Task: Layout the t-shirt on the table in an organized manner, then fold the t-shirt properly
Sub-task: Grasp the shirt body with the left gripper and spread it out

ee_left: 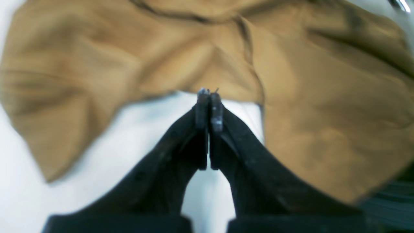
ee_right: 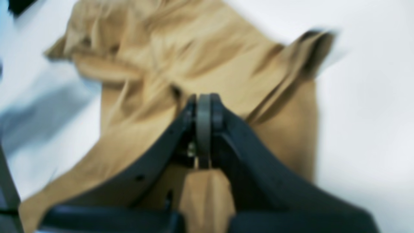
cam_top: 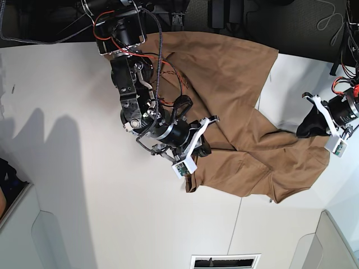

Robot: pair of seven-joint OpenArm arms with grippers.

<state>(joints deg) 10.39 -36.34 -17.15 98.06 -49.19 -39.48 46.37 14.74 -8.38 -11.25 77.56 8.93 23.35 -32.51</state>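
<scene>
The tan-brown t-shirt [cam_top: 241, 84] lies crumpled on the white table [cam_top: 73, 196], running from the far edge down to the right. My right gripper [cam_top: 203, 150] is at the shirt's near left edge. In the right wrist view it [ee_right: 203, 97] is shut, with folds of the t-shirt [ee_right: 226, 64] running into its tips. My left gripper [cam_top: 303, 131] is at the shirt's right side. Its tips [ee_left: 209, 93] are shut on nothing near the edge of the t-shirt [ee_left: 323, 113], over bare table [ee_left: 145, 129]. Both wrist views are blurred.
Cables and dark equipment [cam_top: 235, 14] line the table's far edge, where the shirt's top reaches. A thin seam [cam_top: 236, 224] runs toward a white vent [cam_top: 224, 261] at the near edge. Grey panels sit at the lower left [cam_top: 33, 235] and lower right [cam_top: 336, 241].
</scene>
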